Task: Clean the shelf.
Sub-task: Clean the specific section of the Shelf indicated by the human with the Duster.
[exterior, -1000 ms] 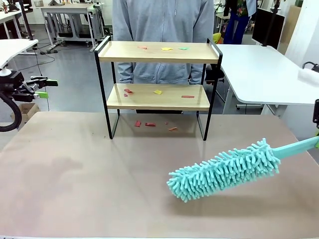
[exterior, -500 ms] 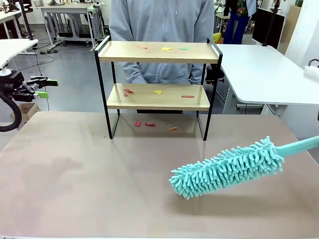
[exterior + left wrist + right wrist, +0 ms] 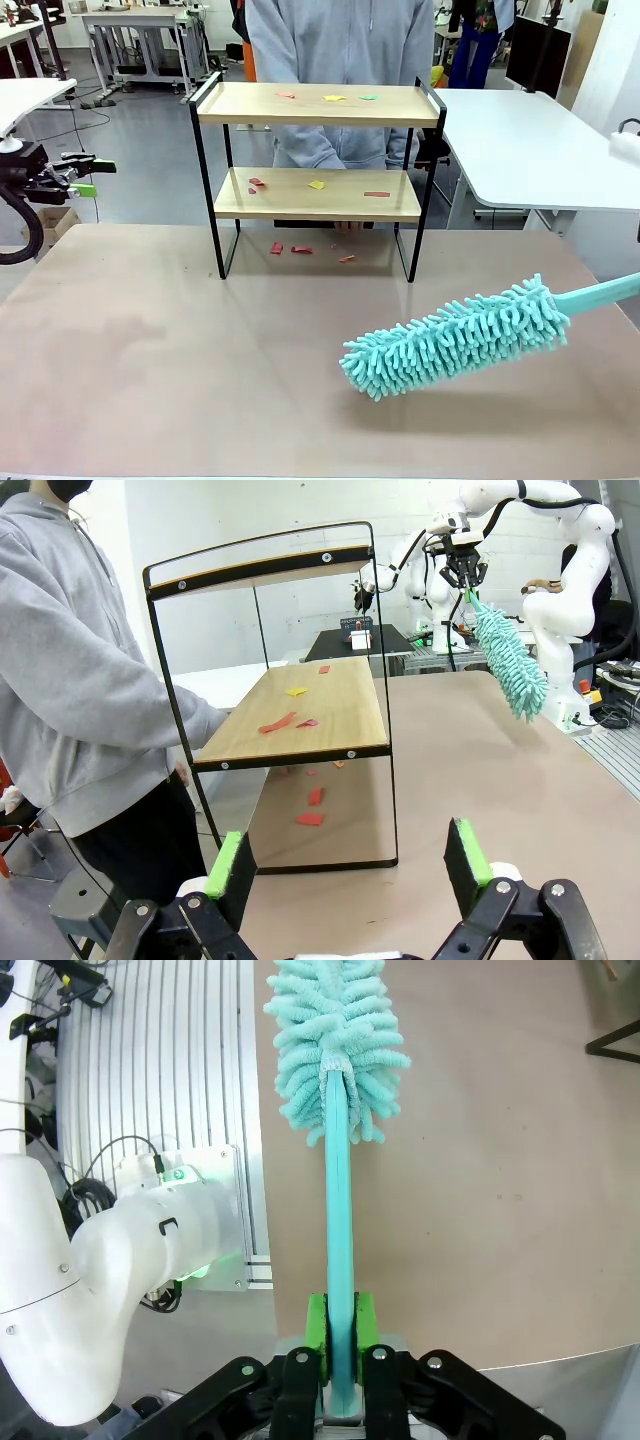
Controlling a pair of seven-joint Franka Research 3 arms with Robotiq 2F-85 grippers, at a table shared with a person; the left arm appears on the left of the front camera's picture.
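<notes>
Evidently, the approach was judged in hand.
The duster was clamped in the right gripper, the left gripper spread; a reach to the shelf, far across the table, was needed.
</notes>
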